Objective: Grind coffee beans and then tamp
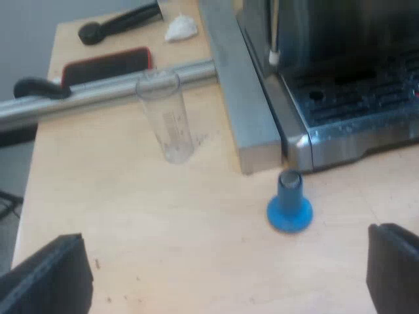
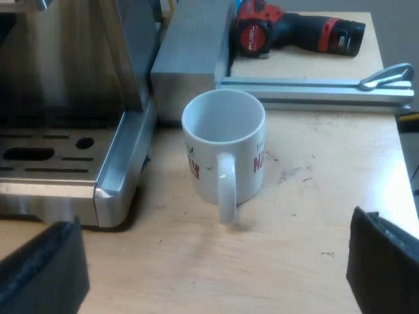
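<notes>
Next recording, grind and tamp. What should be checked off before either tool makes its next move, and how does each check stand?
1. Left tool open, holding nothing: ok.
2. Right tool open, holding nothing: ok.
3. Blue tamper upright on the table, near the espresso machine, free to grasp: ok.
4. Measuring glass upright, apart from the tamper: ok.
5. Mug upright beside the machine, not touching it: ok.
6. Grinding done: cannot tell.

- The tamper [image 1: 289, 208] stands on the counter [image 1: 163, 255], just before the espresso machine's [image 1: 353, 98] corner.
- The measuring glass [image 1: 167, 121] stands upright, farther from the machine.
- The mug [image 2: 224, 147] stands beside the machine's base.
</notes>
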You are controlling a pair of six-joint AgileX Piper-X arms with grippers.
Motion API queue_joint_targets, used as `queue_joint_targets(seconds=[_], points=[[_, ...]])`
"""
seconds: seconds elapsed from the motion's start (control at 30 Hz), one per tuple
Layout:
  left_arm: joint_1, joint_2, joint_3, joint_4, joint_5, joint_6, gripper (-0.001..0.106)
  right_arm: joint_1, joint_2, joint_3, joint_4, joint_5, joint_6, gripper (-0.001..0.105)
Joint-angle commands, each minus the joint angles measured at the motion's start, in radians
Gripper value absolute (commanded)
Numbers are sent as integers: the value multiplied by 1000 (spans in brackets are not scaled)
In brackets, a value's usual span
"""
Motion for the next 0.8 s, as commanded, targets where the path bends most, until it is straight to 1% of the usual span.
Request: queue_joint_targets(seconds=[0.03,0.07,0.1,0.13,0.2,0.23,0.3,0.33,0.43,0.47,0.53,0.6,0.7,0.8], points=[[2,-135,26,-90,-14,2,86,2,-47,21,-37,-9,1,82],[2,-135,26,-99,-14,2,86,2,-47,23,-45,-9,1,82],[2,-135,50,-153,-14,2,86,2,-47,30,-54,-9,1,82],[2,-135,84,-219,-14,2,86,2,-47,42,-67,-9,1,82],[2,-135,132,-294,-14,2,86,2,-47,62,-81,-9,9,82],[2,-133,171,-343,-14,2,86,2,-47,80,-80,-9,8,82],[2,-133,211,-378,-14,2,86,2,-47,97,-72,-9,8,82],[2,-133,257,-420,-11,2,86,2,-47,107,-71,-9,8,82],[2,-133,311,-450,-2,2,86,2,-47,146,-72,-9,8,82],[2,-133,339,-459,7,2,86,2,-47,149,-72,-9,8,82],[2,-132,386,-464,20,2,86,2,-45,186,-72,-9,8,82],[2,-132,411,-464,27,2,86,2,-45,203,-67,-9,8,82],[2,-132,430,-484,34,1,86,2,-45,214,-83,-9,8,82],[2,-132,431,-486,34,1,86,2,-45,213,-83,-9,8,82]])
